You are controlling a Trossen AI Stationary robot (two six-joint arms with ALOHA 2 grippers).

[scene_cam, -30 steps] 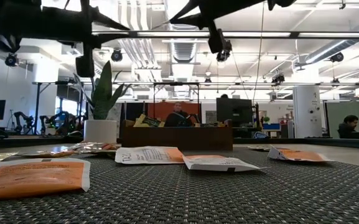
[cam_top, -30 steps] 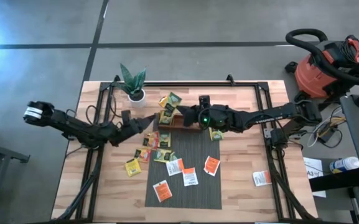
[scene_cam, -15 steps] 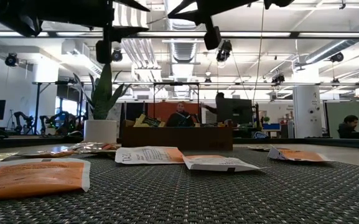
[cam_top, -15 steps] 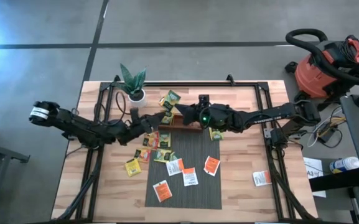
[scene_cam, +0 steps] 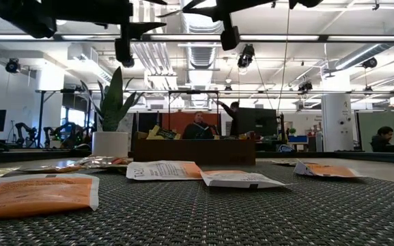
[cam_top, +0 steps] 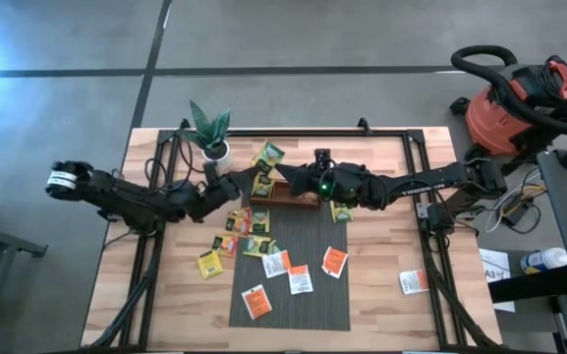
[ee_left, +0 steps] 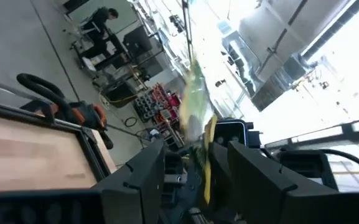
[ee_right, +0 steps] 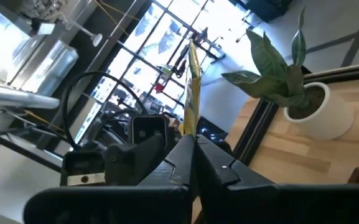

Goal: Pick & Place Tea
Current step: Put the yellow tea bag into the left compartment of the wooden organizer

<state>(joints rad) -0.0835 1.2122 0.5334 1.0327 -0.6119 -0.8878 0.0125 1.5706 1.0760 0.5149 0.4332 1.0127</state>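
**Two grippers meeting above the wooden tray**

My right gripper (cam_top: 285, 178) hangs high above the left end of the wooden tray (cam_top: 293, 196), its fingers pinched tight on one green-and-yellow sachet (ee_right: 193, 93) that stands up edge-on between them. My left gripper (cam_top: 247, 182) reaches in from the other side, just left of the tray, with its fingers (ee_left: 140, 175) partly open; the same sachet (ee_left: 195, 112) shows blurred in the gap between them, and I cannot tell whether they touch it.

The rest of the tea lies around the tray. A few yellow and green sachets (cam_top: 269, 155) sit on or against the tray's left end, near the potted plant (cam_top: 210, 131). More yellow and green ones (cam_top: 247, 229) lie in front of the tray along the left edge of the grey mat (cam_top: 312, 285). Orange-and-white sachets (cam_top: 300, 279) are scattered on the mat farther in front, and one orange-and-white sachet (cam_top: 414, 282) lies on the bare table (cam_top: 381, 305) well to the right of the tray.
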